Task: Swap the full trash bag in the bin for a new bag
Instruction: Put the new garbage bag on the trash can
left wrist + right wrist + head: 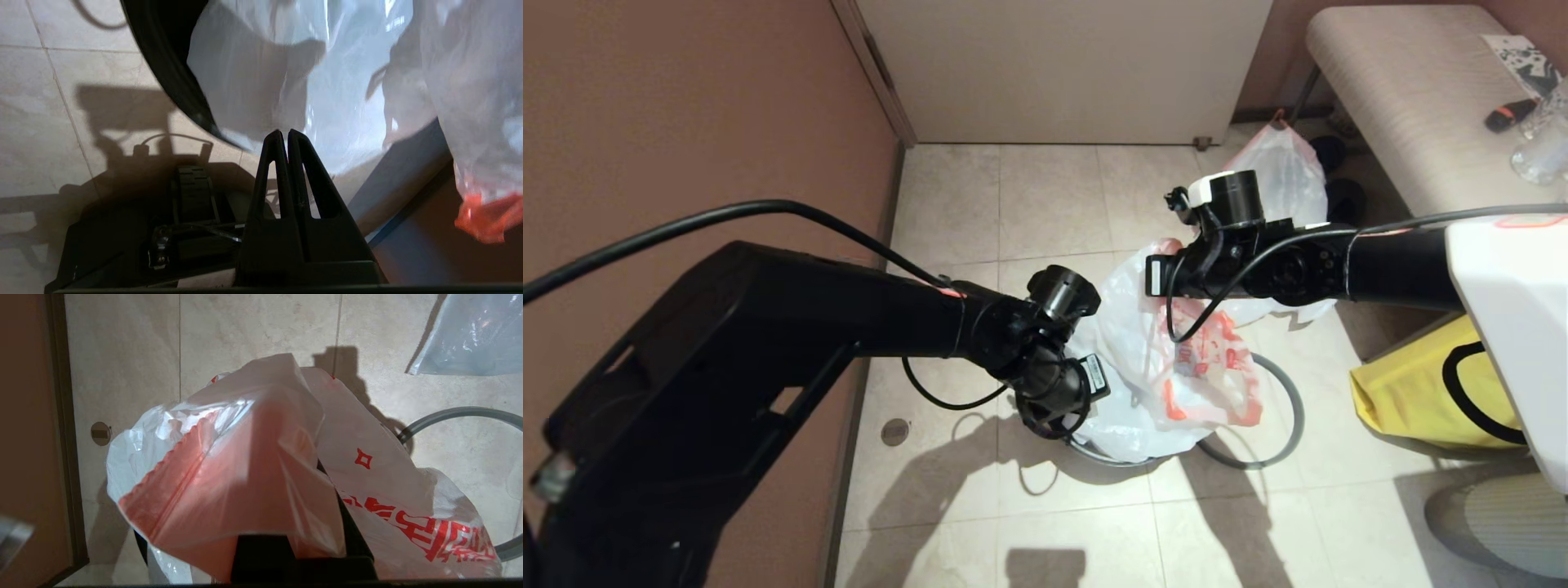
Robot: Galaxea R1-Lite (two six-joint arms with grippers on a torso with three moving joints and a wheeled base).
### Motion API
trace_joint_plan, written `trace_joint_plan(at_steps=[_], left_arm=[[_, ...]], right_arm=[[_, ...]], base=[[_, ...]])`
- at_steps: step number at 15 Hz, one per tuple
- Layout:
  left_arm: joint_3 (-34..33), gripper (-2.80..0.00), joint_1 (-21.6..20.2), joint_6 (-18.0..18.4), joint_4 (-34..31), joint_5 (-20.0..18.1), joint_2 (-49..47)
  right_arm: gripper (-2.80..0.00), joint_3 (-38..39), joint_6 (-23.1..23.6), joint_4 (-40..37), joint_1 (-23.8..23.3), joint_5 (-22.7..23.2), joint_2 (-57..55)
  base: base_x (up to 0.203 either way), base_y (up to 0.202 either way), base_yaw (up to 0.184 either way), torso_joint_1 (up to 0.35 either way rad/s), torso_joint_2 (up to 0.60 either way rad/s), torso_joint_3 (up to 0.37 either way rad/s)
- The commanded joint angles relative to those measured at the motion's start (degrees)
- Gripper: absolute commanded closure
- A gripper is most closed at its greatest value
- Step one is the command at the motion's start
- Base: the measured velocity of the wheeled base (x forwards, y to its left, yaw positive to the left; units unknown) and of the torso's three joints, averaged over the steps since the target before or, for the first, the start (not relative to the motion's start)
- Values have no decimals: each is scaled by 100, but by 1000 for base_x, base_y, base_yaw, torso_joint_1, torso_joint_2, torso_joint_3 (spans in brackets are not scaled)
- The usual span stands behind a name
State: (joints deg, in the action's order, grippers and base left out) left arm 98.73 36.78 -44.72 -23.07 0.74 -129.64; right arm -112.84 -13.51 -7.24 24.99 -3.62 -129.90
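Pale floor tiles are filling the corner between a brown wall and a light door, with a padded bench and a yellow fabric bag sitting off to the robot's right.

Near the door, the full trash bag is resting on the floor, well apart from the work, so it is posing no trouble.

At the centre, the new bag is draping limply over the bin, which is almost hidden beneath it in the head view. The grey ring is lying loose on the floor, part of it under the bag's edge.

The right gripper is gripping the orange-red hem with its fingers clenched on the film and holding it above the bin. The left gripper is sitting at the bin's rim with its fingers clenched on nothing I can see, pressed against the white film.

Risks, as I judge them: the thin film is likely to tear or slip free if the right arm pulls while the left is pinning it against the rim. The light bin could tip if it is pushed sideways. The bag mouth could collapse shut rather than spreading around the rim. The ring, partly covered, may snag the plastic.
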Motion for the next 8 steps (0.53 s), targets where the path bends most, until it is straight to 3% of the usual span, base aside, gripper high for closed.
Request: trace_joint_plan(at_steps=[1, 4, 5, 8], left_arm=[[420, 0, -89, 53, -47, 10, -546], [1300, 0, -267, 395, -367, 12, -1271], [1344, 0, -293, 690, -390, 14, -1424], [1359, 0, -299, 1019, -417, 62, -1680]], right_arm=[[0, 7, -12, -6, -56, 107, -26], [0, 7, -12, -6, -56, 242, 24], [0, 7, -12, -8, -63, 276, 39], [0, 21, -12, -32, -108, 418, 136]], base=[[0, 0, 0, 0, 0, 0], [0, 0, 0, 0, 0, 0], [0, 0, 0, 0, 0, 0], [0, 0, 0, 0, 0, 0]])
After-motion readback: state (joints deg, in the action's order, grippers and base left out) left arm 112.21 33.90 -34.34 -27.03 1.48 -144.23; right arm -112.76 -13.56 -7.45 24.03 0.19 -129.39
